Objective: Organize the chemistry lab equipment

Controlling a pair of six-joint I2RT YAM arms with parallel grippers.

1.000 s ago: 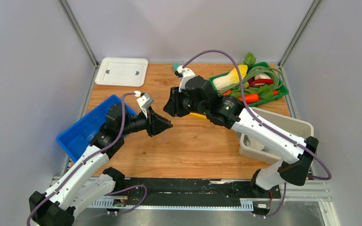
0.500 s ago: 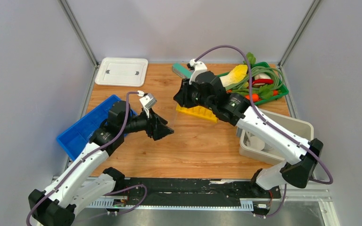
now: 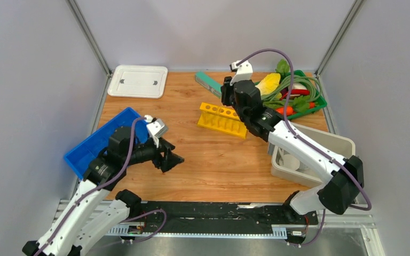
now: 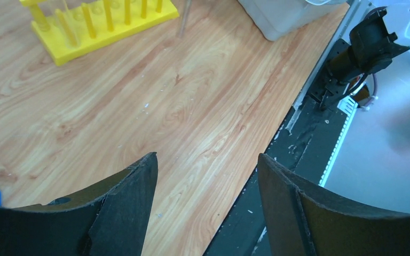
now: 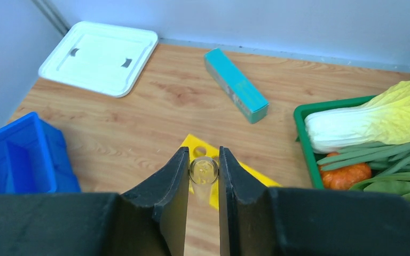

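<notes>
My right gripper [image 5: 203,160] is shut on a clear glass tube [image 5: 203,172], which I see end-on between the pads. It hangs above the near end of the yellow holed rack [image 3: 221,120], whose end shows just past the fingertips [image 5: 193,141]. In the top view the right gripper [image 3: 229,101] sits at the rack's back right end. My left gripper [image 3: 173,159] stands open and empty over bare wood at the left front, well short of the rack [image 4: 101,26]. Through its jaws [image 4: 207,156] I see only the tabletop and its front edge.
A blue bin [image 3: 93,144] lies by the left arm and a white lid [image 3: 139,81] sits at the back left. The teal block [image 3: 209,81] lies behind the rack. The green basket of vegetables [image 3: 320,101] is at the back right. A beige tub [image 3: 331,140] stands on the right.
The left gripper opened wide and drew back toward the near left. The right arm swung back to the right with the tube, uncovering the yellow rack.
</notes>
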